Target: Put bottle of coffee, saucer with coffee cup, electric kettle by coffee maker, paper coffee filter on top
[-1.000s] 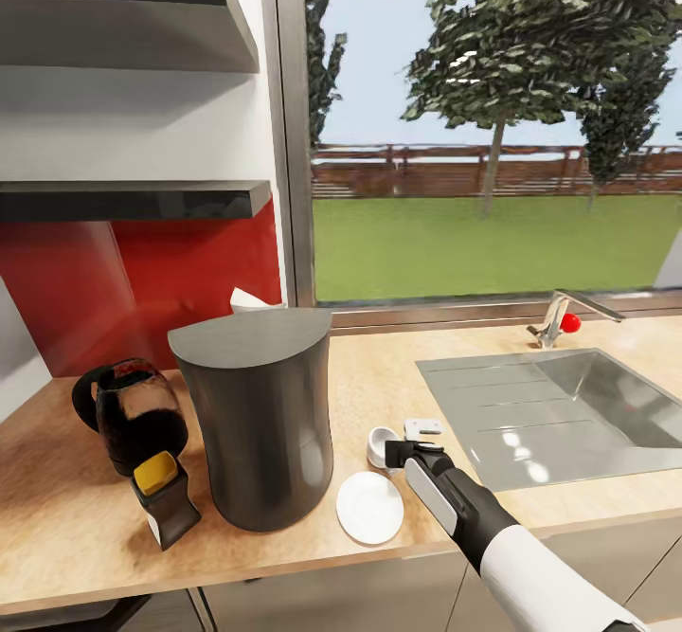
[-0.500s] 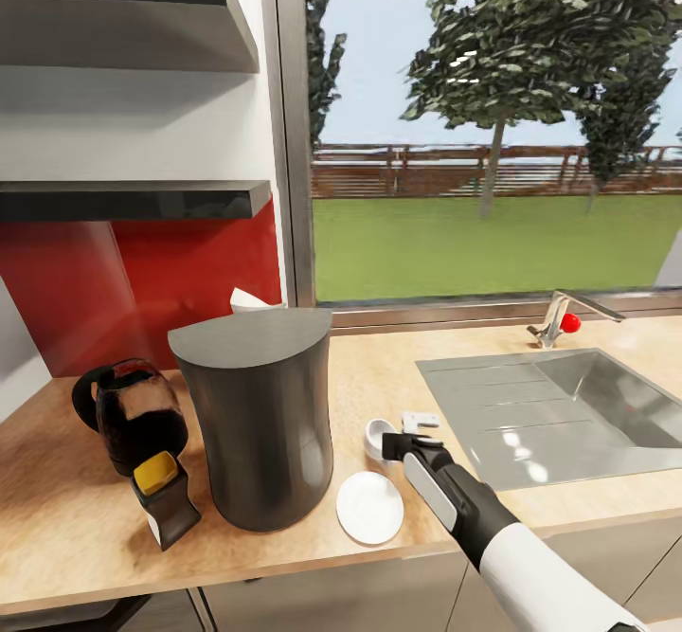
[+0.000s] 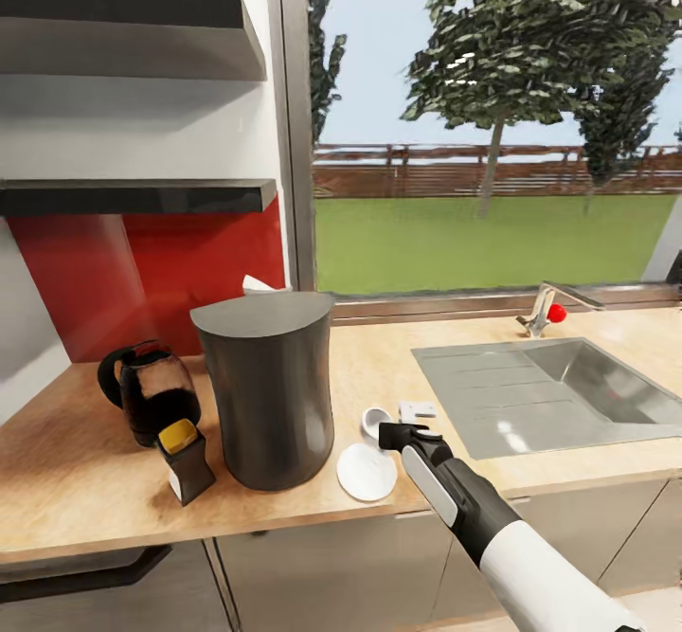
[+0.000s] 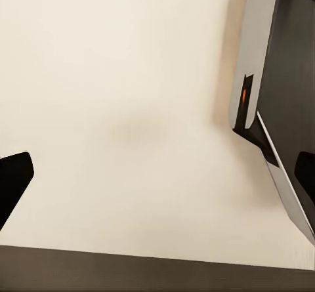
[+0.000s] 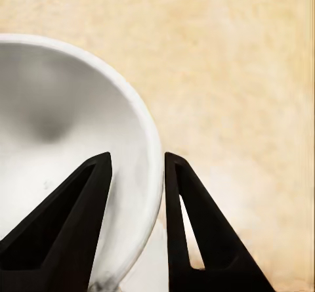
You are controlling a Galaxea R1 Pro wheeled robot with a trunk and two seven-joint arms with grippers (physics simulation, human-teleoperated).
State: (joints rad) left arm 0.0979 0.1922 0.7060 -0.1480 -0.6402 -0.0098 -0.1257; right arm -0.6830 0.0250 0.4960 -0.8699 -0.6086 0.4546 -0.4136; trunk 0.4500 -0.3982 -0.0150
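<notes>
The dark grey coffee maker (image 3: pixel 270 386) stands on the light wood countertop (image 3: pixel 76 480). The bottle of coffee (image 3: pixel 185 457), with its yellow cap, stands at its front left. The white saucer (image 3: pixel 367 471) lies bare at the maker's front right, and the small white coffee cup (image 3: pixel 376 421) is held just behind it, off the wood. My right gripper (image 3: pixel 388 431) is at the cup. In the right wrist view its fingers (image 5: pixel 79 213) pinch the cup's (image 5: pixel 65 141) rim, one inside and one outside. My left gripper (image 4: pixel 157 180) is open, facing a cream surface.
A dark glass carafe with a black handle (image 3: pixel 152 395) stands left of the coffee maker. Something white (image 3: pixel 260 284) pokes up behind the maker. The steel sink (image 3: pixel 559 395) and tap (image 3: pixel 542 310) lie to the right. Dark wall shelves (image 3: pixel 133 198) hang above.
The head camera has shifted, so the whole counter scene sits differently. My right gripper has lifted the cup.
</notes>
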